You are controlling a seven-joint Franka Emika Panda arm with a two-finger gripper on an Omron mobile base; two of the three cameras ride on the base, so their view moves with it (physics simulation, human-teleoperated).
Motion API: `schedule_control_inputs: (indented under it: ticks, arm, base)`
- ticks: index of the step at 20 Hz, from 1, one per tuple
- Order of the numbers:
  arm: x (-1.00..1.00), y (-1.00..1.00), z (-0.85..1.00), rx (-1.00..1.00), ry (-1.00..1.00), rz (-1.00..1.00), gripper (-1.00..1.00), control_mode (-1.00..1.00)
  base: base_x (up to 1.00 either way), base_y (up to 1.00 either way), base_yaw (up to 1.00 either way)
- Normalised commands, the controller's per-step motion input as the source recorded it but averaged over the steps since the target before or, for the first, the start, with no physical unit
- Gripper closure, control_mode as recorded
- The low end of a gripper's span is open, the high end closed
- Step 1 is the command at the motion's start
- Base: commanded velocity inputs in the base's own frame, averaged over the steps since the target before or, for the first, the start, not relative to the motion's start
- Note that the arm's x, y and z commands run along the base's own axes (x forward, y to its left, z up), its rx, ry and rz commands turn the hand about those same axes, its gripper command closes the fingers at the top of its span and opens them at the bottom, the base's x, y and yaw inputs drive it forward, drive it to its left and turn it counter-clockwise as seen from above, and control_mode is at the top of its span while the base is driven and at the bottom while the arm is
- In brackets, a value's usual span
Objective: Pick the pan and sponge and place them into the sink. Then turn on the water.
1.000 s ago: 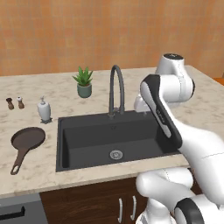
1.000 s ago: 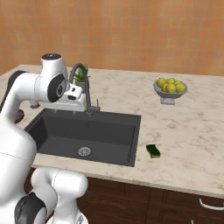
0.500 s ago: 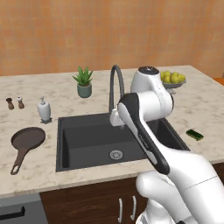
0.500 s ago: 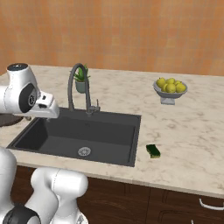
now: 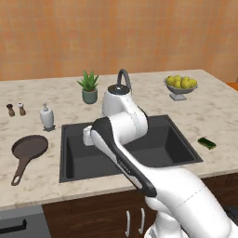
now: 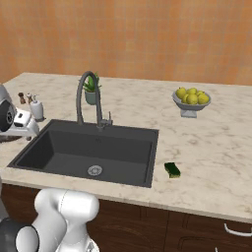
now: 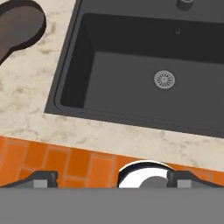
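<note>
The small round dark brown frying pan (image 5: 29, 148), its thin handle pointing to seven o'clock, is seen on the marble counter (image 5: 42, 179) at nine o'clock of the dark grey rectangular sink (image 5: 160, 151). The gripper (image 7: 112, 178) is held with fingers wide apart, empty. The small dark green sponge (image 5: 207, 143) is seen at three o'clock of the sink.

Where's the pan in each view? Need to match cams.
Left base view: pan lower left, on the counter left of the sink.
Right base view: cannot make it out.
Hand view: pan top left corner, cropped.
Shared landmark: the sink.
</note>
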Motion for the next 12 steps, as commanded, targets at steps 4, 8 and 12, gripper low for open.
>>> schedule_control_inputs:
  ticks: [4, 8, 12]
  arm:
    - [0.05, 0.98, -0.25, 0.00, 0.00, 0.00, -1.00, -1.00]
    - [0.06, 0.97, -0.24, 0.00, 0.01, 0.00, -1.00, -1.00]
    - [0.20, 0.81, -0.21, 0.00, 0.07, 0.00, -1.00, -1.00]
  base:
    - [0.00, 0.00, 0.00]
    - [0.00, 0.00, 0.00]
    - [0.00, 0.00, 0.00]
